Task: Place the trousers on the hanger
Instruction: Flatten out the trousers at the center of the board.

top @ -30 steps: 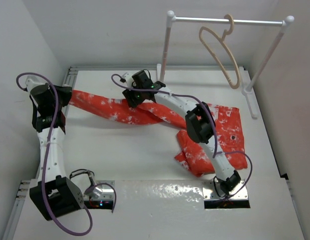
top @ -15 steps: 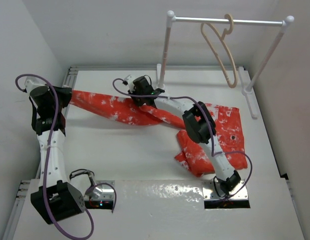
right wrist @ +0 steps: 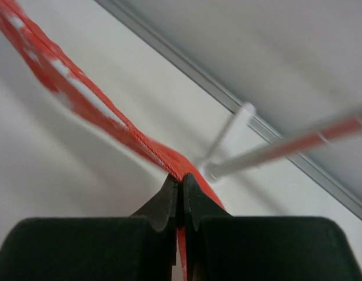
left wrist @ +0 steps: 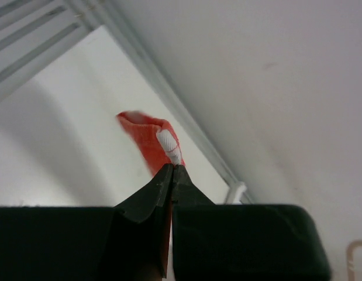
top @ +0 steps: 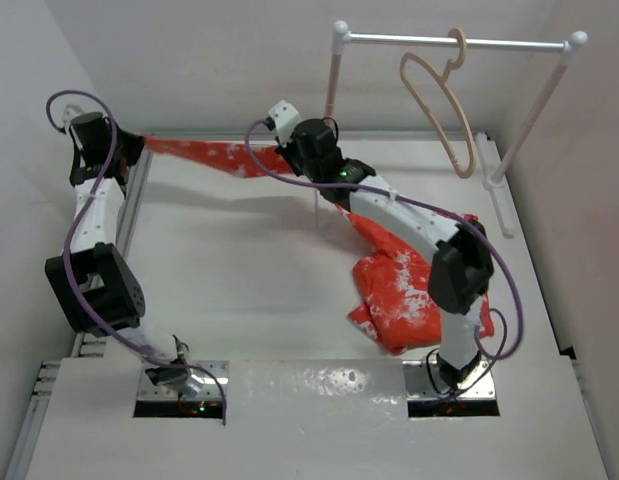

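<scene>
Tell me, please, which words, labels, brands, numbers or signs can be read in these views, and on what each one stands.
None: no view shows any readable text.
The trousers carry only white blotches, no lettering.
The hanger and the white rail are plain.
Any marking on the left arm or the right arm is too small to read.

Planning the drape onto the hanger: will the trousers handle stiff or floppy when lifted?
Likely very floppy: the trousers hang from the right gripper into a heap on the table, and the leg looks straight only where it is stretched to the left gripper. Probably light: two thin pinches carry it. The loose part may swing and bunch.
</scene>
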